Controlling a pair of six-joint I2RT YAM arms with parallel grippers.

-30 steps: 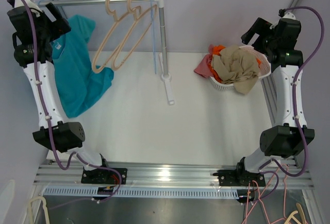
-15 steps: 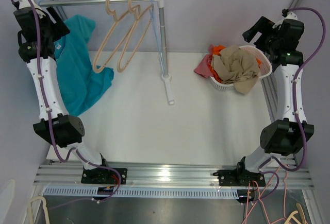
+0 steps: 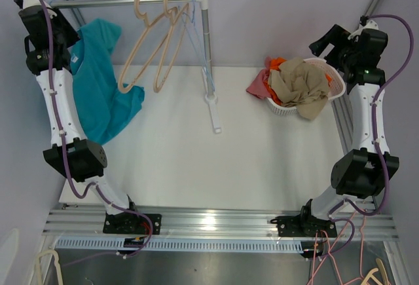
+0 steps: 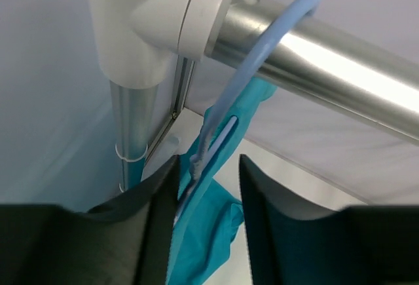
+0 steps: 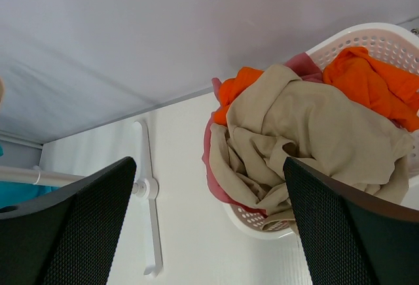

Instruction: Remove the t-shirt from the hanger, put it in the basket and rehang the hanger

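Backdrop: grey walls, white table [image 3: 262, 154], rail [image 4: 327, 62] across the back.
t-shirt [image 3: 98, 95]: teal, hanging at the rail's left end on blue hanger [image 4: 222, 121].
left gripper [image 4: 208, 167]: narrow gap, astride the hanger neck, not visibly clamped.
right gripper [image 5: 208, 167]: wide, holding nothing, near basket [image 5: 393, 36].
Tip: pinch collar fabric only, then peel one shoulder off at a time. Otherwise the hook likely lifts off the rail.

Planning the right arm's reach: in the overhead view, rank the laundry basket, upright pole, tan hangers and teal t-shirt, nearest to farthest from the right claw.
1. The laundry basket, just beside the right claw, at the right edge.
2. The upright pole, centre back.
3. The tan hangers, on the rail left of the pole.
4. The teal t-shirt, far left.
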